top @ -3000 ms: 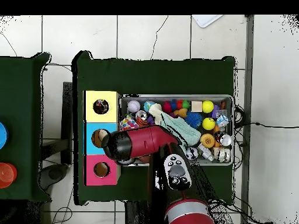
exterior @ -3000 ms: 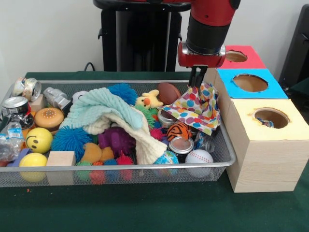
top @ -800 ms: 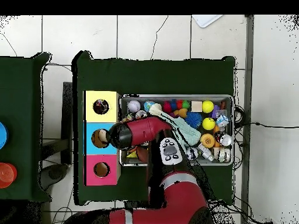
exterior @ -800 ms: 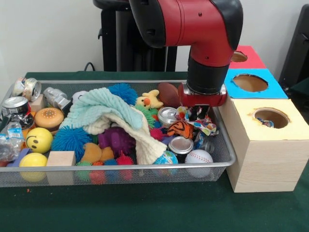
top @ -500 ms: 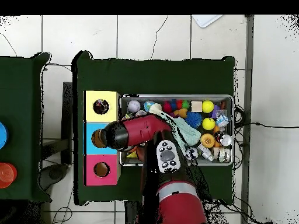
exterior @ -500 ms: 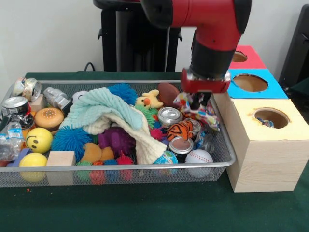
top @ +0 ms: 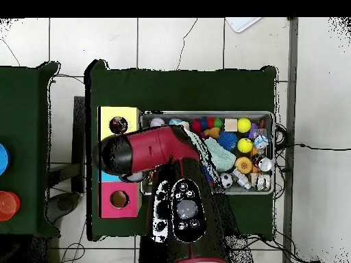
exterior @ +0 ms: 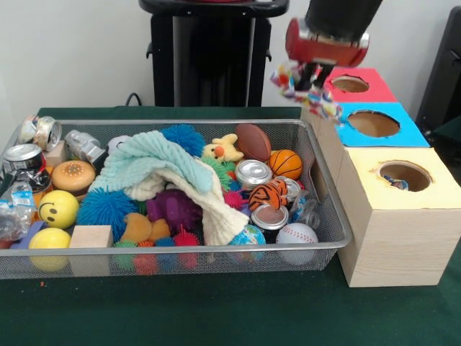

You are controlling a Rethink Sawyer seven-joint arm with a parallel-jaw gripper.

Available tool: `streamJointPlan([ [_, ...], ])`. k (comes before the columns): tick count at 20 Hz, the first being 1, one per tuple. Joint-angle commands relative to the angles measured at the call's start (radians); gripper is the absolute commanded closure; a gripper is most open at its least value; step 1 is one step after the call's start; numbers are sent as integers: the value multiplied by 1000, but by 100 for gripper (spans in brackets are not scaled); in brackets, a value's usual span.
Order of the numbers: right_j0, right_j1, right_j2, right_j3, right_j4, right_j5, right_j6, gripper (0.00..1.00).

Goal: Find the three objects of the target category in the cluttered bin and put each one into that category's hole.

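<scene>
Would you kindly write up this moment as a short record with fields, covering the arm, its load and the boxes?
gripper: raised over the boxes, beside the wire bin
load: polka-dot cloth hanging from the jaws
below load: about at the border of the red-topped box and the blue-topped box
target: red-topped box; something dotted already inside the yellow-topped box's hole
bin contents: mint and cream towels, balls, cans

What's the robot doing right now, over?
Gripper shut on white polka-dot fabric cloth, raised above blue-topped box. Yellow-topped wooden box's round hole unobstructed, something already inside.
</scene>
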Motion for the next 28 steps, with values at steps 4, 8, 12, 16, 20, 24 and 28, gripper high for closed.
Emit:
streamJointPlan([
  [4,-4,-21,67,-123,63,146,30,100],
  [8,25,63,86,-266,87,161,77,100],
  [12,56,135,85,-383,111,181,118,100],
  [16,85,175,66,-447,133,190,151,100],
  [20,101,213,51,-464,153,153,169,100],
  [24,121,267,27,-463,156,92,184,100],
  [28,135,347,-2,-461,118,-24,194,100],
])
